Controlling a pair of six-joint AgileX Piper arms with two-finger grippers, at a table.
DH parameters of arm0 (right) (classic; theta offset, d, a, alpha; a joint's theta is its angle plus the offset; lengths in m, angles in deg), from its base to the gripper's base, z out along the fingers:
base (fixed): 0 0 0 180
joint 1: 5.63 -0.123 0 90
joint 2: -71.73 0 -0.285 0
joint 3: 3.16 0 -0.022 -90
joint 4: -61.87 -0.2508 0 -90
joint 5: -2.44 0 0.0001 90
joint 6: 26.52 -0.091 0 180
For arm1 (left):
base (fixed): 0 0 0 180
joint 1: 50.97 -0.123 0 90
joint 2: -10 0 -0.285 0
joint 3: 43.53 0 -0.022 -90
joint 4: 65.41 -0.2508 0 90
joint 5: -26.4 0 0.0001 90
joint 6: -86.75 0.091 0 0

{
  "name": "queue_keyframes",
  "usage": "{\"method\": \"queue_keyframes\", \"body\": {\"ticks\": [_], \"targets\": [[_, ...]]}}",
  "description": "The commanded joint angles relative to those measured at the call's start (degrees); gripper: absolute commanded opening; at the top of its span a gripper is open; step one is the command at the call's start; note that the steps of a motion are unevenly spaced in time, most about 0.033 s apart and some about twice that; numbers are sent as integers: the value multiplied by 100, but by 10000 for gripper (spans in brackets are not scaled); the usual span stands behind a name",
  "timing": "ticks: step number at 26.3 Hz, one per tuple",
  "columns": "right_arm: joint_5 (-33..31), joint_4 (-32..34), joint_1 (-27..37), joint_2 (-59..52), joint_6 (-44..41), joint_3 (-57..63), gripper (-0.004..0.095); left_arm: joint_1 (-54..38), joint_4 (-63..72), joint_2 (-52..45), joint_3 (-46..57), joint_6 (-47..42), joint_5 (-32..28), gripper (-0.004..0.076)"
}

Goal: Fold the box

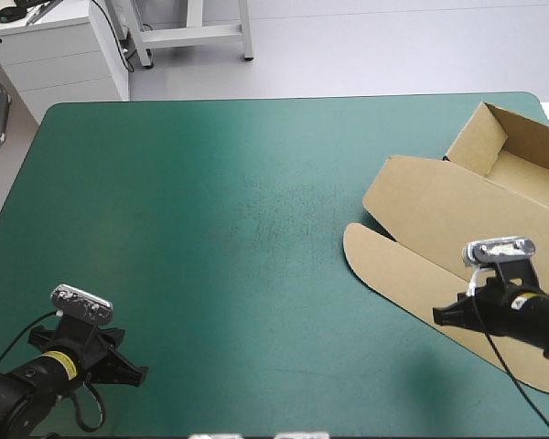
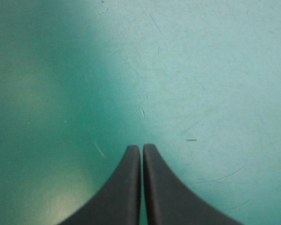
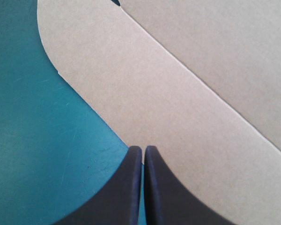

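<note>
Lying at the high view's right, the box (image 1: 457,229) has walls raised upper right, its flap (image 1: 384,261) flat. The right gripper (image 3: 143,148), over the flap's edge, and the left gripper (image 2: 141,146), lower left, are both pressed together, empty. A closed-finger nudge could skid it off the table (image 1: 210,229).

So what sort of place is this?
Probably a robotics lab bench: a left pincer and right pincer, both shut, over a teal-green table cover, with a partly folded brown box.
</note>
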Motion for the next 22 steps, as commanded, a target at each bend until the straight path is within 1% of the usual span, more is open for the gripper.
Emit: {"method": "queue_keyframes", "body": {"ticks": [1, 6, 9, 12, 22], "targets": [[374, -93, 5, -795, 116, 435, -1, 16, -29, 36, -143, 0, -234, -8], [428, -93, 5, -2084, 173, 1197, -1, 16, -29, 36, -143, 131, -97, -8], [474, -93, 5, -2442, 173, 1291, -1, 16, -17, 36, -143, 270, -3, -8], [476, -93, 5, -2599, 173, 1313, -1, 16, -17, 36, -143, 270, 76, -8], [452, -93, 5, -2621, 147, 1313, -1, 16, -17, 36, -39, 270, 416, -8]]}}
